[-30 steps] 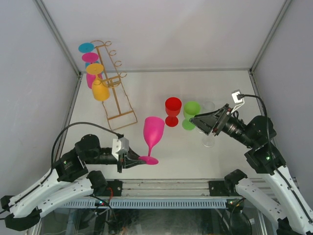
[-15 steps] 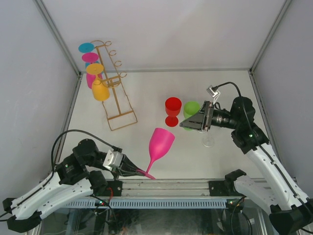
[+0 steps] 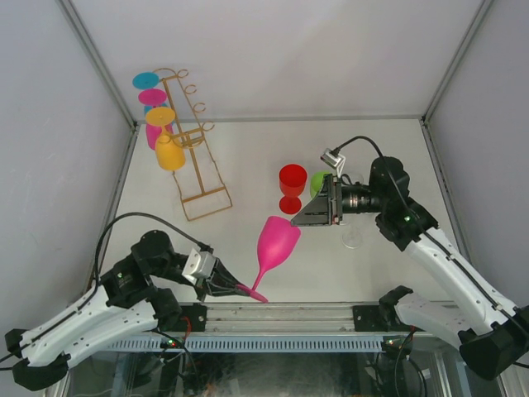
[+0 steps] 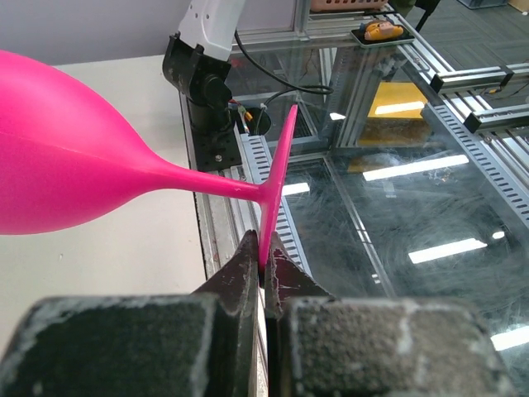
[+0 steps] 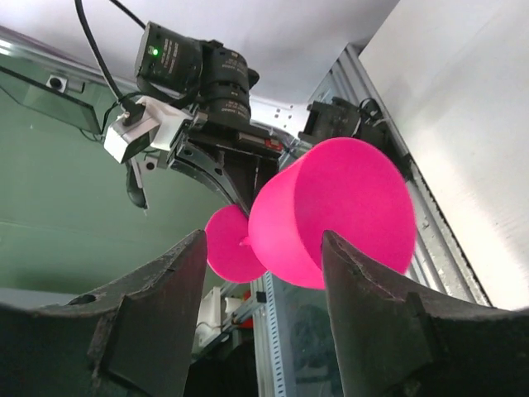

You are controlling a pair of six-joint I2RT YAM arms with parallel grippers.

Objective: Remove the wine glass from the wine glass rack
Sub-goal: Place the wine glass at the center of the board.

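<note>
**A:** Pink wine glass (image 3: pixel 277 241), position?

**B:** Off the wine glass rack (image 3: pixel 192 149) and well apart from it, out by the near edge of the table (image 3: pixel 248 157). It is tipped far over, with the bowl pointing at the right arm. It looks to be clear of the tabletop, though I can't be certain.

**A:** Who has it?

**B:** Left gripper (image 3: pixel 234 288). Its wrist view shows both fingers pinched tight on the edge of the foot disc, which stands edge-on.

**A:** Right gripper (image 3: pixel 299 219)?

**B:** Jaws spread wide, holding nothing. It sits just beside the bowl's rim. Its wrist view puts the bowl in the gap between the fingers (image 5: pixel 157 318), and I see no contact.

**A:** Progress?

**B:** For this glass, my reading is that removal is done. What's left is probably a handover to the right arm or a set-down.

**A:** Other glasses?

**B:** A red wine glass (image 3: pixel 292 178), a green wine glass (image 3: pixel 321 180) and a clear glass (image 3: pixel 353 240) stand on the table. An orange wine glass (image 3: pixel 170 153) and others hang on the rack.
</note>
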